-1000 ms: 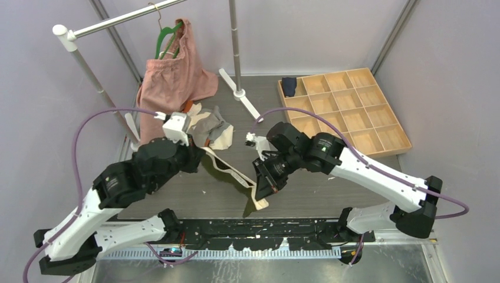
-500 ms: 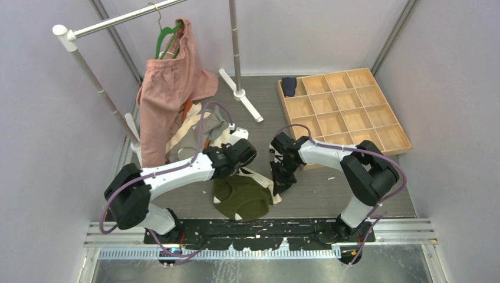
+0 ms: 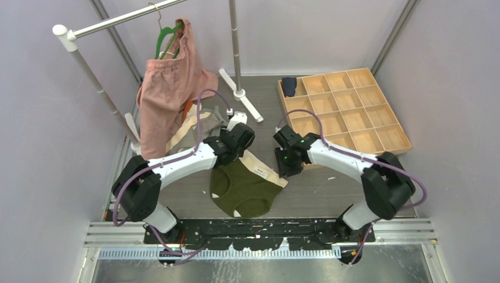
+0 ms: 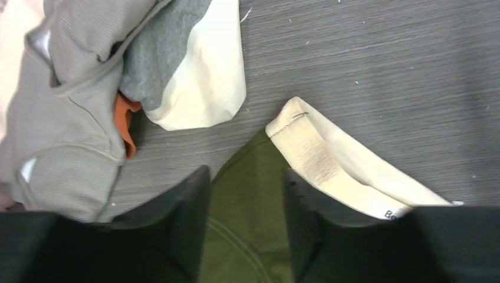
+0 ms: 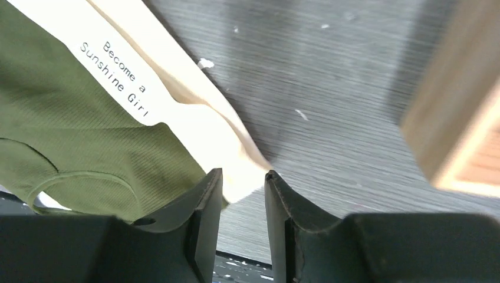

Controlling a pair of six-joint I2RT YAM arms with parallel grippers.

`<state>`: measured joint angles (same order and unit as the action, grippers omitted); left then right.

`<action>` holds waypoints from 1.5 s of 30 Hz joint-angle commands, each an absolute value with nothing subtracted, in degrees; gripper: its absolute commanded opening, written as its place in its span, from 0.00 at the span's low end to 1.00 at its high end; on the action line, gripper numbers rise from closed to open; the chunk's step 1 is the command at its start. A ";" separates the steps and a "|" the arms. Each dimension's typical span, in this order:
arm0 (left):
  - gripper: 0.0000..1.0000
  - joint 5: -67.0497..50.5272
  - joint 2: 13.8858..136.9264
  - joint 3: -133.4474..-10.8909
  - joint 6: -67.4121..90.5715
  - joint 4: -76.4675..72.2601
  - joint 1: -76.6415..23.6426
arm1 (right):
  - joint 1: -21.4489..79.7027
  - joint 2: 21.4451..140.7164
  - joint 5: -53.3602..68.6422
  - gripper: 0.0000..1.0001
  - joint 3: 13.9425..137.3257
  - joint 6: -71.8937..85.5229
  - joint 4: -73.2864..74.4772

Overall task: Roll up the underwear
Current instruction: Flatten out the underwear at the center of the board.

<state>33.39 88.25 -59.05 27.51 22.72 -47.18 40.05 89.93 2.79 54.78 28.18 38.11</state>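
Note:
The olive green underwear [image 3: 243, 190] lies spread flat on the table, its wide cream waistband [image 3: 263, 171] on the far side. My left gripper [image 3: 229, 160] hovers open over its left upper corner. In the left wrist view the olive cloth [image 4: 247, 206] lies loose between the parted fingers [image 4: 190, 203], with the waistband end [image 4: 306, 141] just ahead. My right gripper [image 3: 288, 172] is open at the waistband's right end. In the right wrist view the cream corner [image 5: 236, 171] sits at the fingertips [image 5: 209, 191], not pinched. The waistband label [image 5: 118, 65] reads "Become a Sunshine Girl".
A pile of grey, orange and cream underwear [image 3: 203, 124] lies behind the left gripper, seen close as a heap [image 4: 71, 118]. A large pink garment [image 3: 168, 94] hangs on a green hanger from the rack. A wooden compartment tray [image 3: 345, 109] at right holds a navy roll [image 3: 288, 86].
The olive underwear, held stretched in the air between both grippers a second ago, now lies flat on the table. Both grippers came down, opened and let go.

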 commanded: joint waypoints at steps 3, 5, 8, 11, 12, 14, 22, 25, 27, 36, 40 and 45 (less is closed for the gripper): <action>0.63 34.74 82.62 -59.95 27.88 21.19 -46.36 | 40.08 75.77 -8.61 0.40 55.88 26.84 36.97; 0.65 32.16 80.45 -58.85 28.31 21.26 -46.40 | 40.09 71.83 -6.90 0.42 55.03 26.34 34.33; 0.57 24.66 77.75 -55.50 28.91 18.74 -46.41 | 40.00 67.34 -1.27 0.43 51.73 26.90 28.12; 0.41 16.97 77.42 -51.61 30.16 14.61 -46.53 | 39.69 65.70 3.56 0.43 49.79 29.74 24.85; 0.37 15.38 77.68 -50.38 30.67 13.30 -46.76 | 39.61 65.95 4.63 0.42 49.73 30.68 24.66; 0.26 11.98 78.48 -48.09 31.31 10.01 -46.93 | 39.62 67.32 5.55 0.36 49.99 33.41 25.05; 0.01 11.14 84.53 -47.08 32.22 3.56 -46.93 | 43.27 71.68 6.42 0.16 45.21 42.17 17.42; 0.01 12.06 86.94 -48.15 32.41 3.67 -46.70 | 45.22 73.96 3.84 0.12 43.82 43.63 16.32; 0.01 12.48 88.34 -48.61 32.46 3.77 -46.36 | 45.91 75.21 1.24 0.10 43.77 43.70 17.27; 0.01 15.21 91.70 -48.29 33.02 4.13 -45.10 | 47.03 80.24 -6.14 0.09 44.27 41.54 23.31; 0.01 15.56 92.42 -47.37 32.81 3.52 -44.53 | 47.23 79.95 -7.86 0.09 43.17 41.64 25.19; 0.01 15.68 93.56 -47.02 32.33 3.16 -43.82 | 47.54 79.31 -7.58 0.09 41.74 41.90 26.96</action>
